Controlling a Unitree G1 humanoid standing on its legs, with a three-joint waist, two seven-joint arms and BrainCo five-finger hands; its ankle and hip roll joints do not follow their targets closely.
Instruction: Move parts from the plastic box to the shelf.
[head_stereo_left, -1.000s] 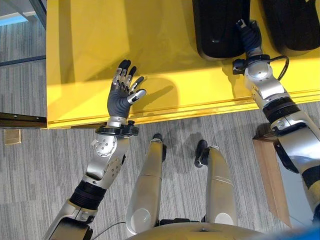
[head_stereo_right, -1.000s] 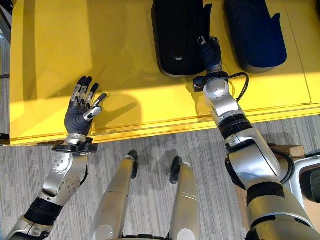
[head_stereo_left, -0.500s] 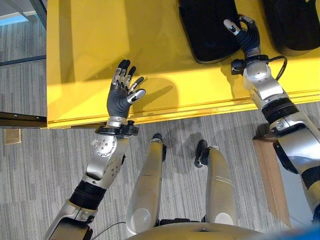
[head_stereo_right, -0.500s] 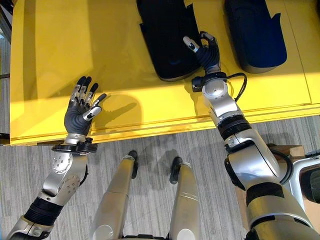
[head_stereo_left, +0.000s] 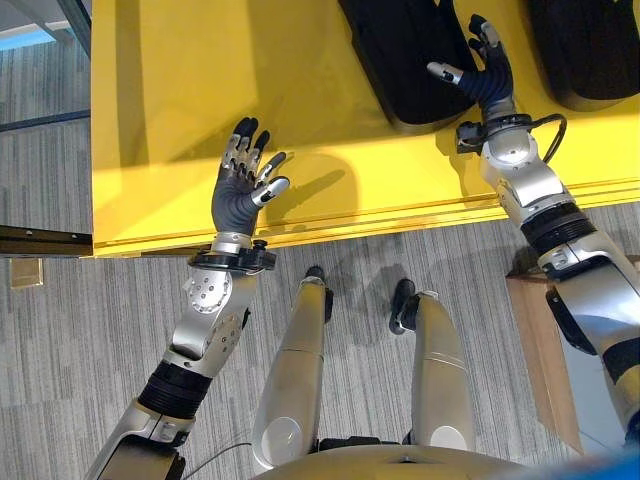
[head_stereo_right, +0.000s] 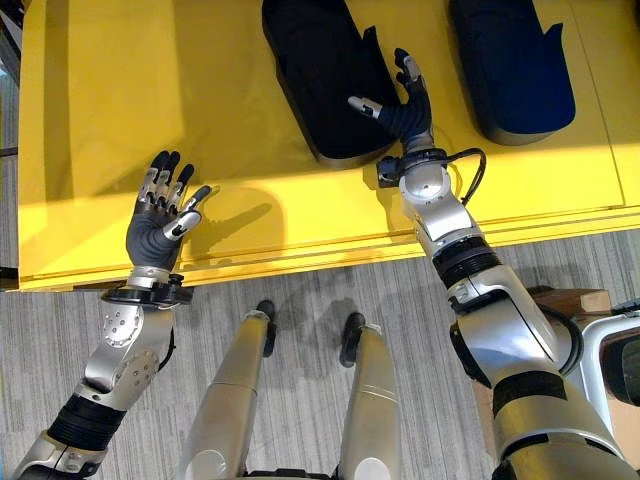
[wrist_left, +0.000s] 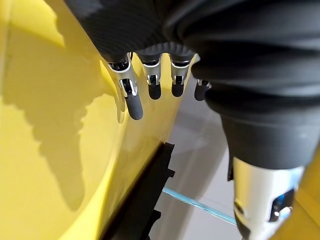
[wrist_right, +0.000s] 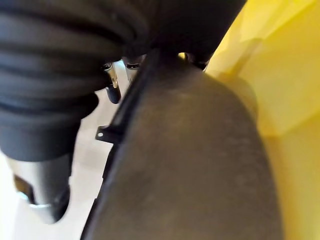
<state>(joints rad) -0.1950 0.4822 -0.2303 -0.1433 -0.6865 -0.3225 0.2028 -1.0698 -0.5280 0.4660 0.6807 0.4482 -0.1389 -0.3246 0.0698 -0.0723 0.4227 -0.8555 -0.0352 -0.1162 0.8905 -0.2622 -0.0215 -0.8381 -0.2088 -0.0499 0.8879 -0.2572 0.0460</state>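
On the yellow surface (head_stereo_right: 110, 80) lie two dark parts (head_stereo_right: 320, 70) (head_stereo_right: 510, 60), well apart, and beside the nearer one the right robot hand (head_stereo_right: 405, 105) is spread wide, holding nothing, so it should draw clear without nudging it, the left robot hand (head_stereo_right: 160, 225) likewise open and idle.

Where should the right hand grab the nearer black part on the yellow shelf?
Probably the raised tab edge of the black part, coming from its right side, where the right hand hovers open. The rounded near end looks too broad to wrap.
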